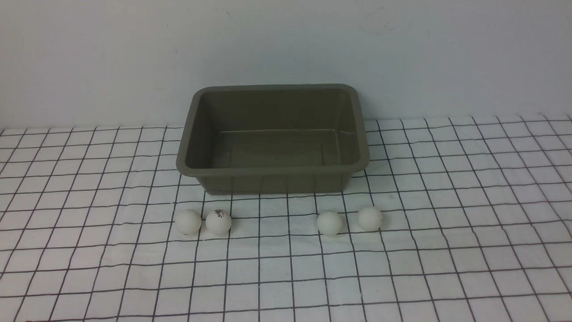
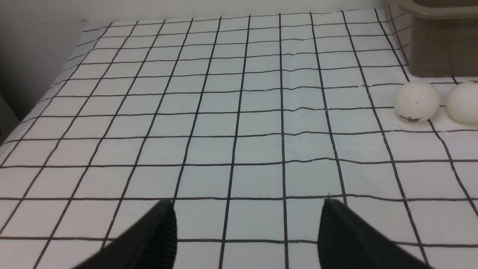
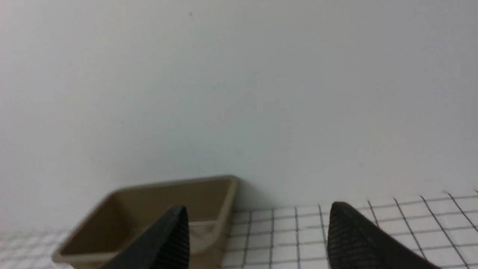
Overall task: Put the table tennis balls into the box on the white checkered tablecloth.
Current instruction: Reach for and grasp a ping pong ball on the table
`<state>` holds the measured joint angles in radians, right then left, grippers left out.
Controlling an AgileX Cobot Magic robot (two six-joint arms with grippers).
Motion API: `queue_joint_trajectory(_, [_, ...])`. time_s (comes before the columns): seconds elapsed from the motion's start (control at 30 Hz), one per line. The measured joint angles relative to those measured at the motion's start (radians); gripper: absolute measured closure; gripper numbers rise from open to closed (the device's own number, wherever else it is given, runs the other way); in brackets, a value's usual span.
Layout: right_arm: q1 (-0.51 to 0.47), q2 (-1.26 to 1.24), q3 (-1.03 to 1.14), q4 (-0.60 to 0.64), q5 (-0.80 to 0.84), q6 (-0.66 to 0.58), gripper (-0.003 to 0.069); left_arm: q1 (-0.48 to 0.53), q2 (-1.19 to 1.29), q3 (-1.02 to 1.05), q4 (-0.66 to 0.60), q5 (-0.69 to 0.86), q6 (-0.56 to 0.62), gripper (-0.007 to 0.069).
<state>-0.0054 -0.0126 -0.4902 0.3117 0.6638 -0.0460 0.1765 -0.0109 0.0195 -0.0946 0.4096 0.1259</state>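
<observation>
In the left wrist view the box [image 2: 440, 41] is cut off by the picture's corner, with only part of one wall and rim showing. One of the two table tennis balls [image 2: 464, 102] there is sliced by the edge, and the print on the other ball [image 2: 415, 101] is too small to read. The left gripper [image 2: 246, 209] shows only its two dark fingertips, the rest being cropped. In the right wrist view the right gripper [image 3: 257, 213] is cropped the same way. One finger [image 3: 168, 243] covers part of the box, which looks blurred, and the white checkered tablecloth [image 3: 22, 239] beside it is smeared
</observation>
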Motion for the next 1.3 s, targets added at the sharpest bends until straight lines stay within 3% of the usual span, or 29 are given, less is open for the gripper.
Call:
queue_joint_trajectory(0.2, [0.000, 0.000, -0.001, 0.143, -0.033, -0.021, 0.0207, 0.000, 0.000, 0.000, 0.000, 0.000, 0.000, 0.0166])
queue_joint_trajectory(0.4, [0.000, 0.028, -0.001, 0.201, 0.145, -0.028, 0.0229, 0.000, 0.000, 0.000, 0.000, 0.000, 0.000, 0.0166])
queue_joint_trajectory(0.53, [0.000, 0.184, -0.001, 0.228, 0.286, -0.085, 0.0244, 0.000, 0.000, 0.000, 0.000, 0.000, 0.000, 0.0166])
queue_joint_trajectory(0.8, [0.000, 0.554, -0.009, 0.257, 0.317, -0.420, 0.0249, 0.000, 0.000, 0.000, 0.000, 0.000, 0.000, 0.0166])
queue_joint_trajectory(0.87, [0.000, 0.709, -0.061, 0.274, 0.296, -0.648, 0.0249, 0.000, 0.000, 0.000, 0.000, 0.000, 0.000, 0.0166])
queue_joint_trajectory(0.97, [0.000, 0.809, -0.129, 0.295, 0.268, -0.783, 0.0249, 0.000, 0.000, 0.000, -0.001, 0.000, 0.000, 0.0166])
queue_joint_trajectory(1.3, [0.062, 1.133, -0.319, 0.315, 0.266, -0.868, 0.0249, -0.011, 0.000, 0.000, -0.001, 0.000, 0.000, 0.0166])
